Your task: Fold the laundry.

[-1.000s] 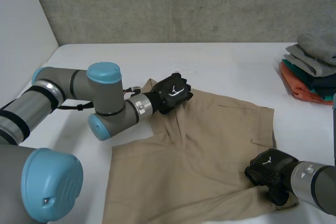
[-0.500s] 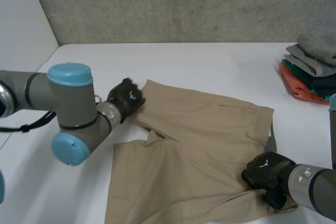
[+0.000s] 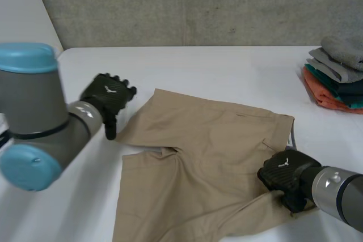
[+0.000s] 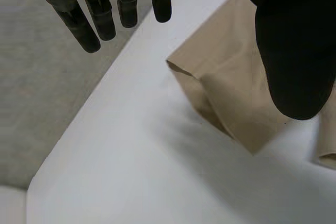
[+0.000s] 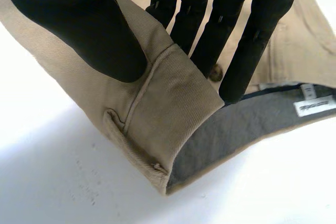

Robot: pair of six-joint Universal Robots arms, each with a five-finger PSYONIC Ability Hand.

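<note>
Left hand (image 3: 108, 99) has pulled off the khaki shorts (image 3: 210, 145) onto the bare table (image 3: 227, 69) beside their leg hem, fingers straight and empty. Right hand (image 3: 285, 177) still pinches the waistband corner (image 5: 168, 103). A left regrasp probably comes before folding.

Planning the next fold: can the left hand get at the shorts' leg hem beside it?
Probably yes. The left hand is open right next to the leg hem of the shorts, with only bare table between them.
</note>
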